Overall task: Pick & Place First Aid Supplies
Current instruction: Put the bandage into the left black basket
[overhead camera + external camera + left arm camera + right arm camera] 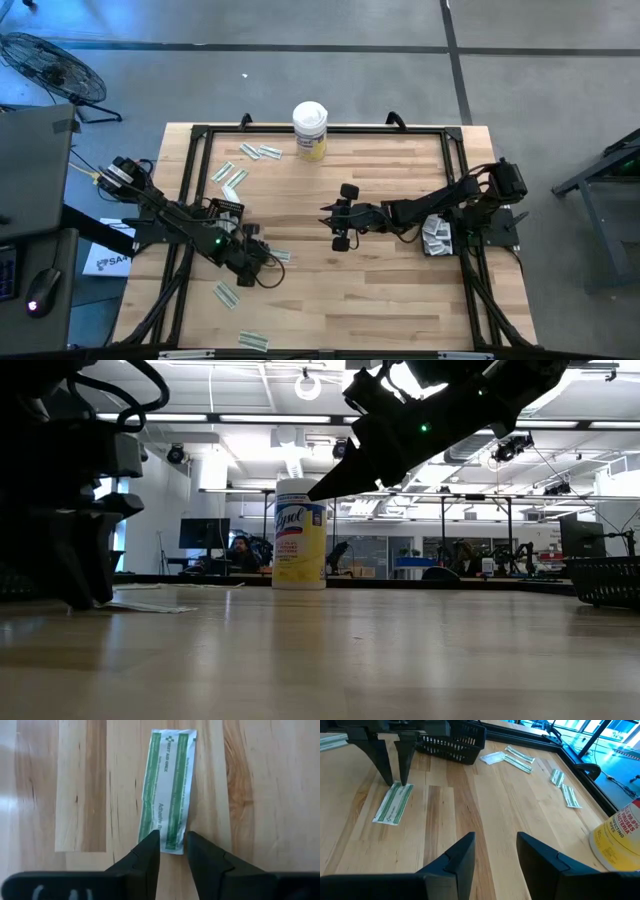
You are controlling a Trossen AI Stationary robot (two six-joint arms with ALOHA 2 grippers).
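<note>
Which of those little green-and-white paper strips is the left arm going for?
The green-and-white paper strip lying flat on the wood right at the left gripper, its end between the jaws. The other strips lie scattered farther off.

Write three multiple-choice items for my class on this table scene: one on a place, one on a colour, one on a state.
1. Where does the canister stand?
A. at the table's far edge
B. in the basket
C. under the left hand

2. What colour is the print on the packet before the left hand?
A. red
B. green
C. blue

3. How is the right hand?
A. shut on a packet
B. open and empty
C. shut on the canister

Answers:
1 A, the high view shows it by the far frame rail.
2 B, green stripes and lettering show in the left wrist view.
3 B, its fingers stand apart over bare wood.
</note>
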